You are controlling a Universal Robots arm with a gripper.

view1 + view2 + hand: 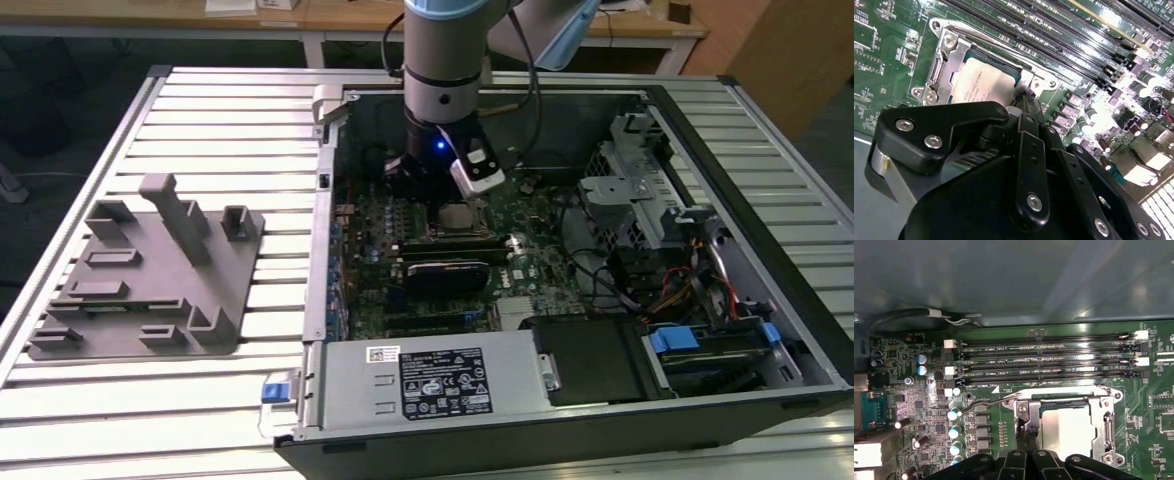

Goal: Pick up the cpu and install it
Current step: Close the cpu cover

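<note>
Gripper (1026,435) nearest the lens in both wrist views: black links, jaws drawn close together, nothing seen between them, tips low at the socket frame (944,57) on the side where the wire lever (989,402) springs out. Contact with the metal cannot be told. Just beyond the tips, the cpu (985,81) lies flat inside that frame, silver top up, square to it, not held. The frame's metal sides overlap the chip's borders; whether the lever is latched is unclear. Judged handling: light, thin, fully stiff, no give under a pinch. The polished lid is likely slippery, so a grip on the top face would be poor. The underside contacts and the socket beneath are probably the fragile parts, so tilting, dragging or pressing down would be risky. Best hold looks to be two opposite edges of the dark green rim, jaws narrow and level, though seated as it is those edges offer little room. Past the socket, long memory slots (1044,362) run across the green motherboard (1154,440), then comes the inner wall of the computer case (1004,270). In the exterior view the arm (447,60) hangs straight down into the open case. The case lies on the desk (214,110) toward the edge on the exterior view's right, and a grey plastic fixture (147,280) sits well apart by the opposite edge.
</note>
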